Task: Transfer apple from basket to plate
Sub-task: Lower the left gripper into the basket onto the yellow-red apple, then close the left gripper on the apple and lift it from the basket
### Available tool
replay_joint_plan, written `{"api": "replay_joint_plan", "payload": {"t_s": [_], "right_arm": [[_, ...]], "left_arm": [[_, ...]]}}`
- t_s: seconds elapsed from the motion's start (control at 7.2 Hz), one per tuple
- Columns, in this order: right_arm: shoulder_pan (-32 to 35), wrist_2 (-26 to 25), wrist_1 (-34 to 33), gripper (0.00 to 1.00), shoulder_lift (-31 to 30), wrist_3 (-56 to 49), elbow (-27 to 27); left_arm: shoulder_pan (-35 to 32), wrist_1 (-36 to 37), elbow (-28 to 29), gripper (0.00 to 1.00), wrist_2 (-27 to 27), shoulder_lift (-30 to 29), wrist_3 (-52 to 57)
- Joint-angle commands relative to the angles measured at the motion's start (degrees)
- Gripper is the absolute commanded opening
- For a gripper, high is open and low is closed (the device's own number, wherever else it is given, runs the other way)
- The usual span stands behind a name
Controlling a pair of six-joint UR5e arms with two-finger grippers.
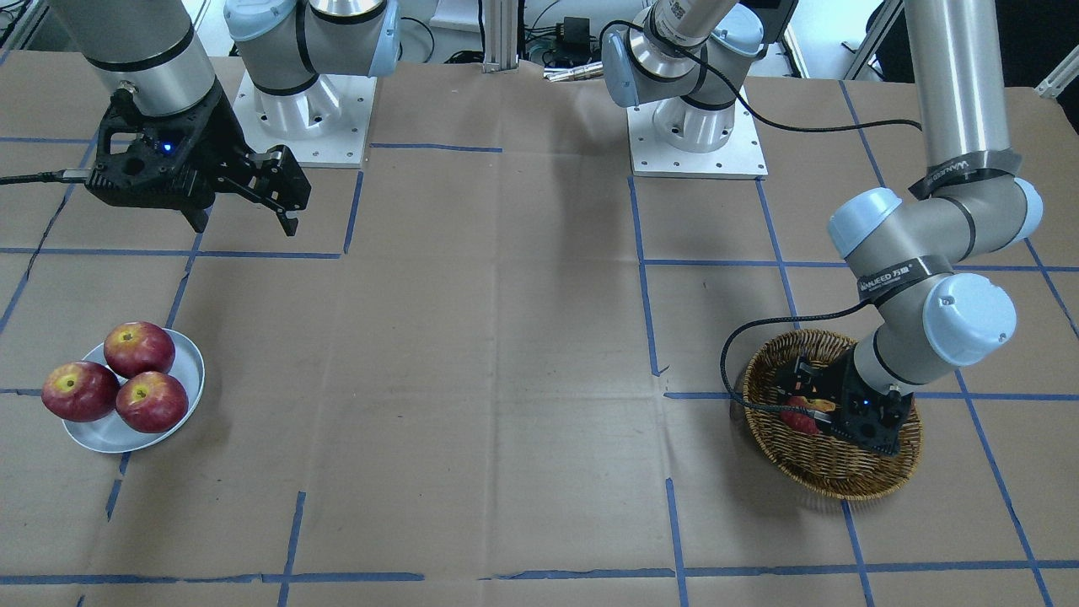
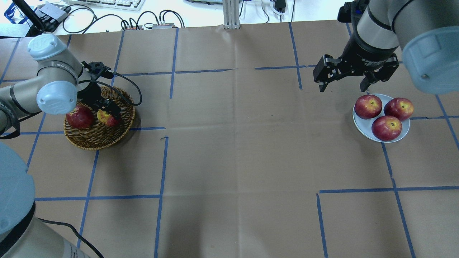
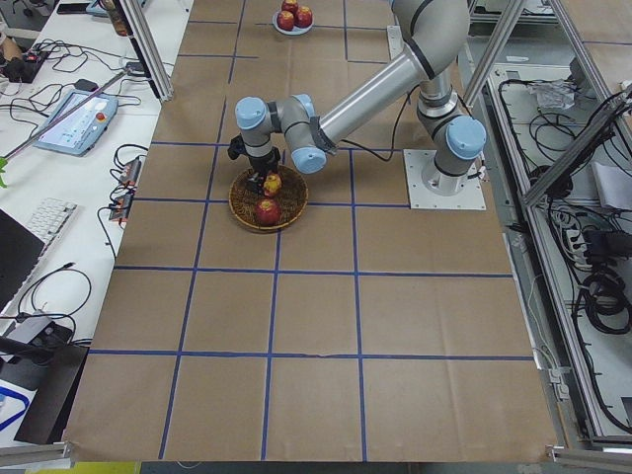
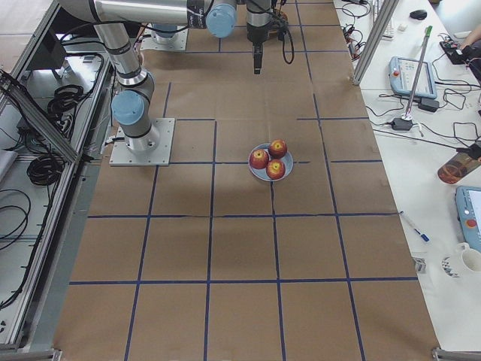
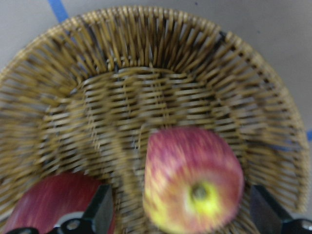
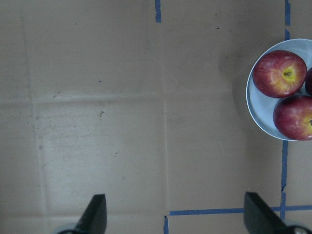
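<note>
**A:** What does the overhead view show?

**B:** Brown paper with a blue tape grid covers the table (image 2: 229, 150). The left gripper (image 2: 109, 111) is down in the basket (image 2: 96, 143), jaws spread either side of the apple (image 2: 103, 118). A darker apple (image 2: 79, 116) lies beside it.

**A:** And the right gripper?

**B:** The right gripper (image 2: 342, 87) hangs wide open near the plate (image 2: 359, 125), which holds three red apples (image 2: 386, 128).

**A:** The left wrist view?

**B:** It is blurred. The fingers (image 5: 100, 214) flank the apple, and neither is plainly touching it.

**A:** The side view?

**B:** A side desk holds a keyboard (image 3: 44, 222).
</note>
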Motion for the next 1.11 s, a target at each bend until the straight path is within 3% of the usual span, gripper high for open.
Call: {"api": "replay_joint_plan", "payload": {"t_s": [0.0, 0.14, 0.42, 0.69, 0.97], "right_arm": [[0.0, 0.1, -0.1, 1.00, 0.0, 0.0, 0.1], [0.0, 0.0, -0.1, 1.00, 0.0, 0.0, 0.1], [0.0, 0.1, 0.0, 1.00, 0.0, 0.0, 0.1], [0.0, 0.0, -0.1, 1.00, 0.0, 0.0, 0.1], [0.0, 0.0, 0.0, 1.00, 0.0, 0.0, 0.1]], "left_arm": [[-0.1, 0.1, 0.0, 0.78, -0.2, -1.1, -0.4], [-0.3, 0.1, -0.4, 0.58, -0.2, -1.1, -0.3], [-1.9, 0.1, -0.3, 0.39, -0.4, 0.6, -1.4], [-12.4, -2.5, 0.7, 0.39, -1.2, 7.2, -17.2], [-25.1, -2.5, 3.4, 0.39, -0.7, 7.4, -36.4]]}}
